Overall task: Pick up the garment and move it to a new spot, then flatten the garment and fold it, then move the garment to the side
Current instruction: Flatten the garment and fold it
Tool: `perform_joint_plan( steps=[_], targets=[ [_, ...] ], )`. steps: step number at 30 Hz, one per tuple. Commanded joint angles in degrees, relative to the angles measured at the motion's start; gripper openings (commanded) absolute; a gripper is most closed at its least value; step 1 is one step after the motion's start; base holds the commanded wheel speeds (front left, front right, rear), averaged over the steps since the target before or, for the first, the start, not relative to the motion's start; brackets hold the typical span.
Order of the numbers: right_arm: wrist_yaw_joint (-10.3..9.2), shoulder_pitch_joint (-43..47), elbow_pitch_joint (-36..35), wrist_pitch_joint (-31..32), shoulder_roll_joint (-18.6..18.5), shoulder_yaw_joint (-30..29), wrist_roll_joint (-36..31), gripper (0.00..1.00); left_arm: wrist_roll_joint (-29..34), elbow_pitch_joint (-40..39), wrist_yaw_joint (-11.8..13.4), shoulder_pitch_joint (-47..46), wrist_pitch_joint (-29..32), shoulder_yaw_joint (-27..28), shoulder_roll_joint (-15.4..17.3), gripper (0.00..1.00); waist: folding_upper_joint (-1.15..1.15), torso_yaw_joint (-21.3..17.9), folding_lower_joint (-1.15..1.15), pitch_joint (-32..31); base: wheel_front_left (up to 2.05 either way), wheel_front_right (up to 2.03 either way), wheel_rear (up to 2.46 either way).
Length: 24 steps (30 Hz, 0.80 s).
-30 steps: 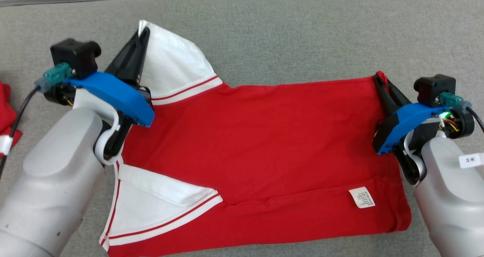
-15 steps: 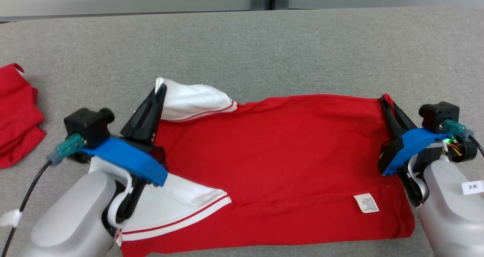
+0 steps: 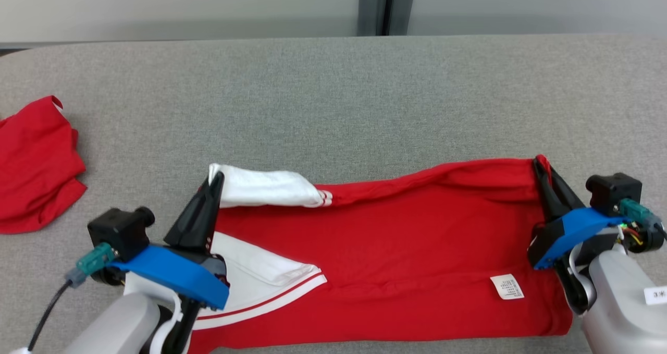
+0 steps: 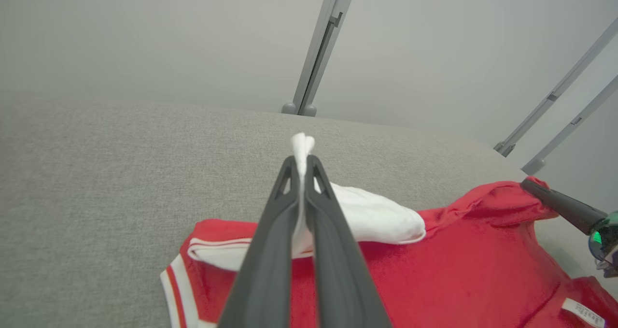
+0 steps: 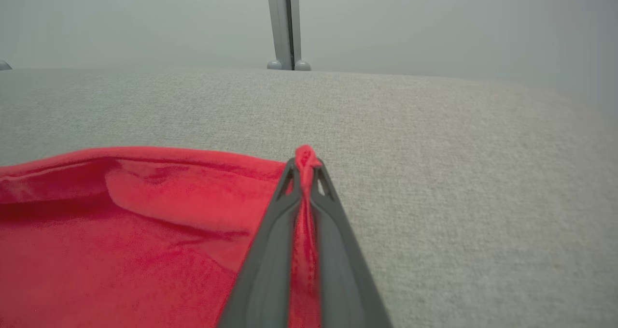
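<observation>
The garment (image 3: 396, 249) is a red shirt with white sleeves, spread across the near part of the grey table (image 3: 333, 98). My left gripper (image 3: 216, 179) is shut on the far white sleeve (image 3: 260, 190), lifted and folded toward me; the left wrist view shows white cloth pinched between the fingertips (image 4: 302, 154). My right gripper (image 3: 541, 163) is shut on the garment's far right corner, where red fabric sits squeezed between the fingers (image 5: 304, 166). The near white sleeve (image 3: 260, 276) lies flat. A white care label (image 3: 506, 286) shows near the lower right.
Another red cloth (image 3: 36, 166) lies crumpled at the table's left edge. A grey post (image 3: 385, 7) stands behind the table's far edge against a pale wall. Bare grey table surface stretches beyond the garment.
Both grippers have drawn the garment's far edge toward me, so the far sleeve and back edge now fold over the body. The head camera has tilted, showing more of the far table.
</observation>
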Motion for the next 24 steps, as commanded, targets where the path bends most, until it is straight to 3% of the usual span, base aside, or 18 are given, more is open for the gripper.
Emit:
perform_joint_plan(
  steps=[1, 17, 18, 19, 20, 21, 24],
  targets=[
    [0.01, 1.96, -1.03, -0.46, 0.18, -0.37, 0.43, 0.0, -0.15, -0.58, 0.38, 1.45, -0.26, 0.33, -0.27, 0.0, 0.0, -0.21, 0.0, -0.59, 0.0, 0.0, 0.0],
    [0.01, 15.75, -13.24, -0.6, 2.48, -5.16, -1.35, 0.0, 0.9, 1.14, 0.65, 12.13, -0.26, 3.33, -3.31, 0.0, 0.0, -0.46, 0.0, -3.21, 0.0, 0.0, 0.0],
    [0.01, 16.59, -13.73, -0.6, 2.69, -5.43, -1.58, 0.32, 1.33, 1.69, 0.89, 12.49, -0.26, 3.32, -3.33, 0.0, 0.0, -0.44, 0.0, -3.35, 0.0, 0.0, 0.0],
    [0.01, 17.05, -14.42, -0.61, 2.87, -6.07, -1.35, 0.89, 2.2, 1.97, 1.44, 12.43, -0.26, 3.9, -3.36, 0.0, 0.0, -0.39, 0.0, -3.47, 0.0, 0.0, 0.0],
    [0.01, 17.46, -15.24, -0.61, 2.95, -6.65, -1.35, 1.0, 2.86, 2.15, 1.8, 12.51, -0.26, 4.64, -3.8, 0.51, 0.0, -0.33, 0.0, -3.58, 0.0, 0.0, 0.0],
    [0.01, 18.12, -16.11, -0.61, 3.27, -7.08, -1.63, 1.0, 3.48, 2.4, 2.13, 13.03, -0.26, 5.51, -4.44, 1.0, 0.0, -0.3, 0.0, -3.74, 0.0, 0.0, 0.0],
    [0.01, 20.62, -20.38, -0.6, 3.74, -8.81, -1.7, 1.0, 7.38, 1.55, 2.07, 15.16, -0.26, 11.09, -6.55, 1.0, 0.0, -0.43, 0.0, -4.22, 0.0, 0.0, 0.0]
  ],
)
